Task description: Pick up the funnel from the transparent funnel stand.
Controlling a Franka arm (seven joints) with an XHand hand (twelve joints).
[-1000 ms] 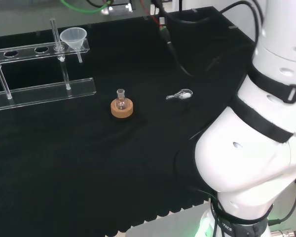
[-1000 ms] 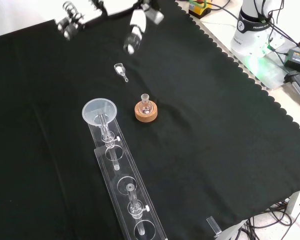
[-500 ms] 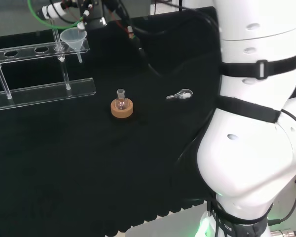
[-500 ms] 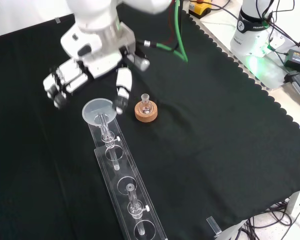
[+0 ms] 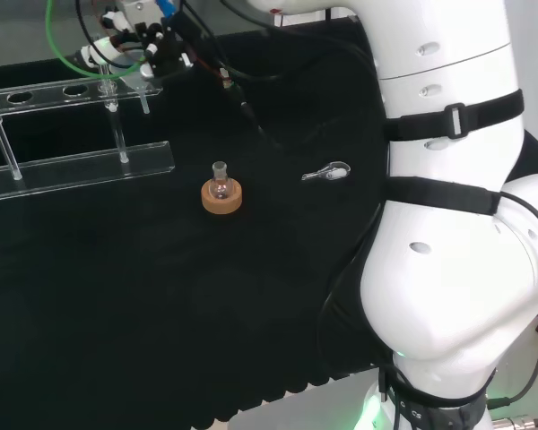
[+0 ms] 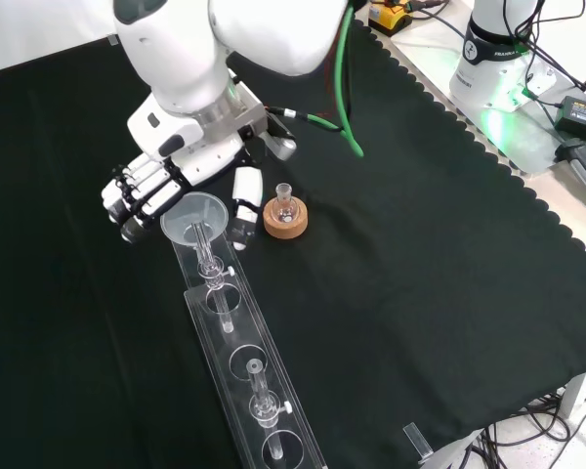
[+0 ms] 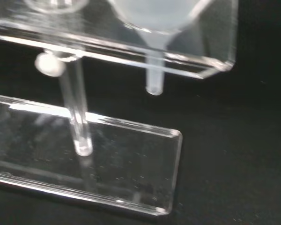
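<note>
The clear funnel (image 6: 191, 217) sits in the end hole of the transparent stand (image 6: 236, 344), its stem hanging below the top rail. My hand (image 6: 197, 154) is right behind it and open. The fingers (image 6: 135, 196) lie to the left of the funnel's rim in the front view and the thumb (image 6: 242, 205) to its right; I cannot tell if either touches it. In the head view the hand (image 5: 136, 43) covers the funnel's cone above the stand's rail (image 5: 63, 90). The wrist view looks close at the funnel (image 7: 154, 28) and the stand's base (image 7: 107, 159).
A small round flask on a cork ring (image 6: 284, 217) stands just right of the thumb in the front view, also seen on its ring (image 5: 221, 193) in the head view. A small glass piece (image 5: 327, 172) lies on the cloth further right in the head view. The arm's white links (image 5: 448, 179) fill the right.
The hand has come down from above the cloth's far side to the funnel; its fingers and thumb now straddle the cone. The funnel and stand have not moved.
</note>
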